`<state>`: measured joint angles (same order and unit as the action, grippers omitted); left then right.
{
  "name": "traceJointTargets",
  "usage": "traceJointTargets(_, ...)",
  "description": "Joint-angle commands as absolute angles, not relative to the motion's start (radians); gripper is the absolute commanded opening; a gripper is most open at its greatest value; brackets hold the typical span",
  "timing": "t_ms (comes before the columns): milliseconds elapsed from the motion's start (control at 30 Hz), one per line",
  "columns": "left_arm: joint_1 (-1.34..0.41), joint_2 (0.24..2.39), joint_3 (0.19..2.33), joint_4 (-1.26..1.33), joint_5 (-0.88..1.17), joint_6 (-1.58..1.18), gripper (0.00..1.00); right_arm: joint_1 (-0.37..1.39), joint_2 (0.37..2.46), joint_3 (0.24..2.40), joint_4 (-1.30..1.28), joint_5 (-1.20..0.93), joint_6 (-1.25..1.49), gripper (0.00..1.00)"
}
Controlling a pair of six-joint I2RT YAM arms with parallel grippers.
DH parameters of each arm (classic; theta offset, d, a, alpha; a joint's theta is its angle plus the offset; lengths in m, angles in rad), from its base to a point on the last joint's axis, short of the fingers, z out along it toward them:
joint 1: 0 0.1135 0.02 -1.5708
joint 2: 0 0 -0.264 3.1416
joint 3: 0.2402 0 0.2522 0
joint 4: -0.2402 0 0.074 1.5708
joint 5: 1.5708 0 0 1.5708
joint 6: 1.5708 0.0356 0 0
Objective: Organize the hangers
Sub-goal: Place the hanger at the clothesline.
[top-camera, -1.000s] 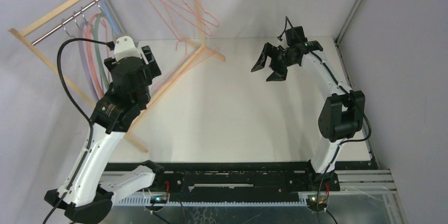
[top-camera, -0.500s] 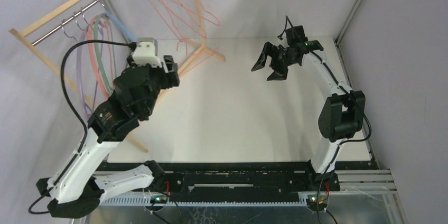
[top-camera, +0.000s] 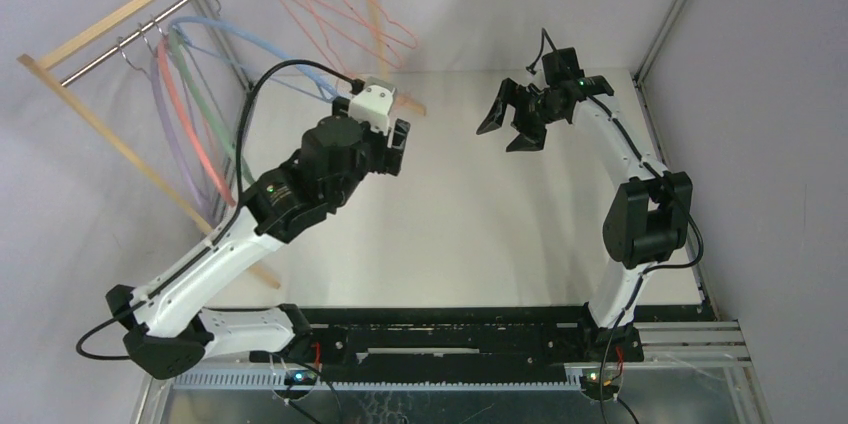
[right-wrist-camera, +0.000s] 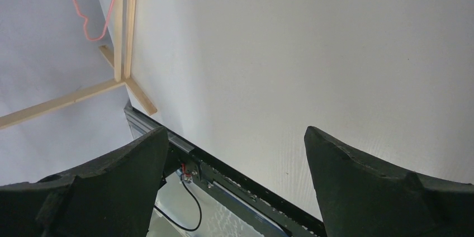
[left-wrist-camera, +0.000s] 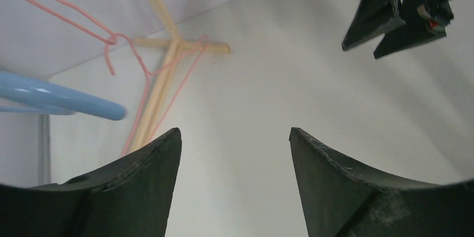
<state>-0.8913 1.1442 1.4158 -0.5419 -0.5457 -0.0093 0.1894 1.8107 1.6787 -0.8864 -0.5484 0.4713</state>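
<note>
The hangers (top-camera: 205, 134) I can see all hang on the rack (top-camera: 100, 16), upper left: thick coloured ones (top-camera: 185, 94) together, pink wire ones (top-camera: 345, 14) further along. My left gripper (left-wrist-camera: 235, 132) and right gripper (top-camera: 512, 124) stand open, empty. Little seems left, I'd say.

- You are looking down on a white table (top-camera: 480, 234) that fills the middle of the frame under even, soft light.
- Plain pale grey walls (top-camera: 500, 4) close it in behind and on both sides.
- A metal post (top-camera: 675, 14) slants up at upper right.
- At upper left your wooden rack (top-camera: 130, 10) carries a metal rod (top-camera: 100, 54).
- A black rail (top-camera: 450, 319) runs along the bottom.
</note>
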Motion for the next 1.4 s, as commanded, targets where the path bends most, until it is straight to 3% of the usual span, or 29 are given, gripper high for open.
traceJointTargets(0,-0.899,1.148,1.370,-0.486,-0.481,-0.066,0.75,0.181,1.792,1.721,-0.865,-0.570,0.446,1.00)
traceJointTargets(467,-0.964,1.197,1.196,-0.526,-0.473,-0.154,0.74,0.212,1.790,1.733,-0.788,-0.661,0.456,1.00)
traceJointTargets(800,-0.970,1.156,1.076,-0.543,-0.487,-0.263,0.71,0.215,1.904,1.822,-0.627,-0.729,0.609,0.94)
traceJointTargets(1067,-0.983,1.033,0.946,-0.591,-0.521,-0.355,0.69,0.294,2.155,1.981,-0.354,-0.811,0.882,0.86)
traceJointTargets(1233,-0.983,0.937,0.907,-0.651,-0.576,-0.398,0.69,0.370,2.303,2.196,-0.296,-0.762,0.929,0.86)
traceJointTargets(1367,-0.984,0.878,0.865,-0.676,-0.598,-0.441,0.68,0.395,2.403,2.229,-0.115,-0.762,1.093,0.80)
